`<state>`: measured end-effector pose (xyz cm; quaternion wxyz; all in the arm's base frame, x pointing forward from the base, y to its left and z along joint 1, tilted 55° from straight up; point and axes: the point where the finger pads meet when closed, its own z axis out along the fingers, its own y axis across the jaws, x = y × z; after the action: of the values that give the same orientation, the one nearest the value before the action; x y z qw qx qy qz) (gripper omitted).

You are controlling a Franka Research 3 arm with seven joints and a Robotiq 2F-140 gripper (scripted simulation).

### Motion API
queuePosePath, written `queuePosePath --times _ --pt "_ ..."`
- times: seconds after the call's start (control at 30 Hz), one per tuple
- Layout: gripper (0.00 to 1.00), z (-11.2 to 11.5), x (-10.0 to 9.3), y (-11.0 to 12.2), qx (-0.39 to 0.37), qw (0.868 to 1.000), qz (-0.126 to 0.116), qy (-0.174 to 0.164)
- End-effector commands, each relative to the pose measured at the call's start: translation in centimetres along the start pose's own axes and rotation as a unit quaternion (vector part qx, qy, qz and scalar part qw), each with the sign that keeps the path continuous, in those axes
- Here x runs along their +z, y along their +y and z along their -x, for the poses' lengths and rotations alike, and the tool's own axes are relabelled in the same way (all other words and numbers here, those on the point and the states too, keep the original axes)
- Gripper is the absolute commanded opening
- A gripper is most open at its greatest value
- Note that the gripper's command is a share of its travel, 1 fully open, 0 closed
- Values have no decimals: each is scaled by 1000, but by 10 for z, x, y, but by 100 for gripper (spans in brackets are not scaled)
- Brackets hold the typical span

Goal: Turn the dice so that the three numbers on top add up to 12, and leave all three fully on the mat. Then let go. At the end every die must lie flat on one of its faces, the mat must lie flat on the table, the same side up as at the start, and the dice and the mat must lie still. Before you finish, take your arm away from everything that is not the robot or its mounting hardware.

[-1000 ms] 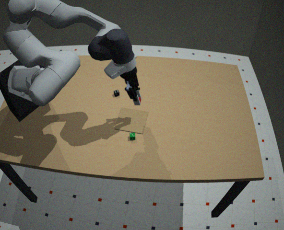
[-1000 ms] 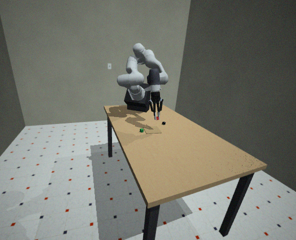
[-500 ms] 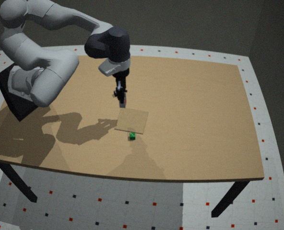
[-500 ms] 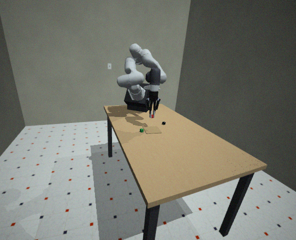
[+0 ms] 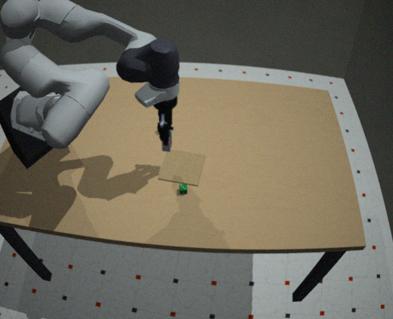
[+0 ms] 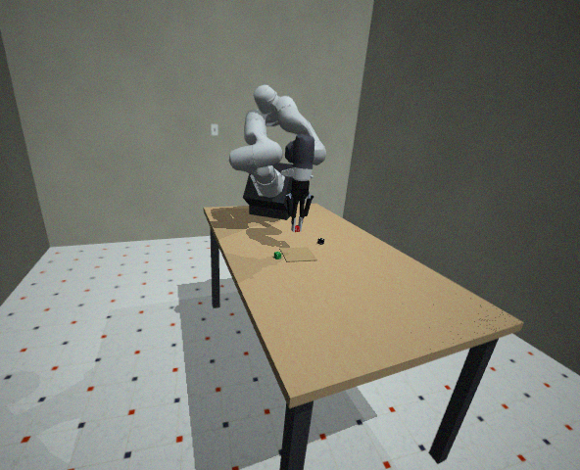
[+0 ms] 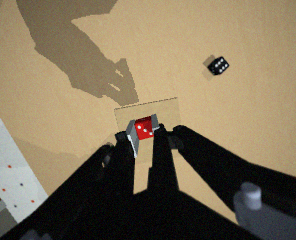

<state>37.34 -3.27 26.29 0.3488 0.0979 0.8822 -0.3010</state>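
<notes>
My gripper (image 5: pixel 166 147) (image 6: pixel 297 225) (image 7: pixel 145 125) is shut on the red die (image 6: pixel 297 229) (image 7: pixel 144 128), held above the table near the mat; the red face toward the wrist camera shows three pips in a diagonal. The thin tan mat (image 5: pixel 186 168) (image 6: pixel 300 255) (image 7: pixel 163 106) lies flat. The green die (image 5: pixel 182 189) (image 6: pixel 277 255) rests on the table just off the mat's near edge in the top view; the wrist view does not show it. The black die (image 6: pixel 320 241) (image 7: pixel 218 66) rests on the table off the mat, six pips up; the gripper hides it in the top view.
The wooden table (image 5: pixel 258 154) (image 6: pixel 381 313) bears the mat and the loose dice. The arm's base stands at the table's left end in the top view. Arm shadows fall across the table beside the mat.
</notes>
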Motion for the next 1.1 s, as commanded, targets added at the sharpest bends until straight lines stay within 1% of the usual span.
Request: queuePosePath --times 0.0,0.43,0.5,0.63,0.77,1.07 --pt "13 2 9 0 7 1000 1 -2" --pt "13 2 67 0 7 1000 1 -2" --pt "13 2 67 0 7 1000 1 -2" --pt "13 2 79 0 7 1000 1 -2" --pt "13 2 86 0 7 1000 1 -2" --pt "13 2 88 0 7 1000 1 -2"
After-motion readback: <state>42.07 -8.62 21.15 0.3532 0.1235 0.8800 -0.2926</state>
